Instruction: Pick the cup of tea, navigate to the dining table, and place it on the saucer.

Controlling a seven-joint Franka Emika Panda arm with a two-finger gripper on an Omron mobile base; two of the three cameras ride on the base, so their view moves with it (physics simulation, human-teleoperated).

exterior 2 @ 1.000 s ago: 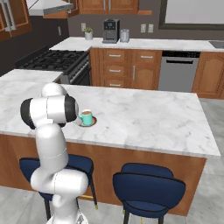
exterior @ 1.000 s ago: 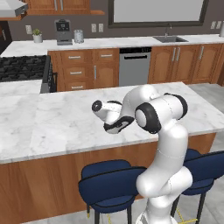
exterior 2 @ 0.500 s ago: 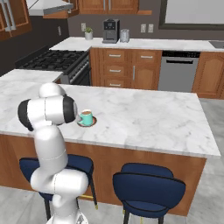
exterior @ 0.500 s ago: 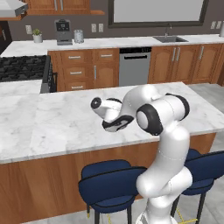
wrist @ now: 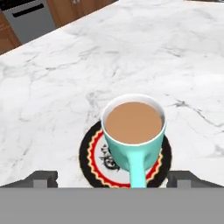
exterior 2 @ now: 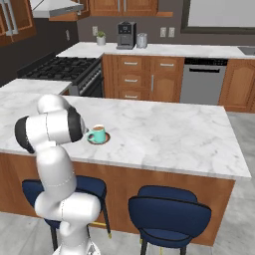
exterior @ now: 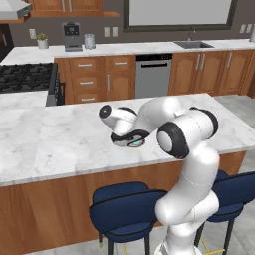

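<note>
On saucer, cup of tea, gripper wide apart, unobstructed marble around

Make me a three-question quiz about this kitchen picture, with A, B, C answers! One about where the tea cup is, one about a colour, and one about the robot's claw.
1. Where does the cup of tea stand?
A. On the saucer on the dining table
B. On the stove
C. On a stool

2. What colour are the stools' cushions?
A. Red
B. Blue
C. Yellow

3. How is the gripper?
A. Shut on the cup
B. Shut on the saucer
C. Open, with its tips on either side of the cup's handle, apart from it

Answers:
1. A, because the hand view shows the cup upright on the round black, red and yellow saucer on the marble top.
2. B, because both base views show dark blue seats at the table.
3. C, because the two dark tips stand wide apart and touch nothing.
</note>
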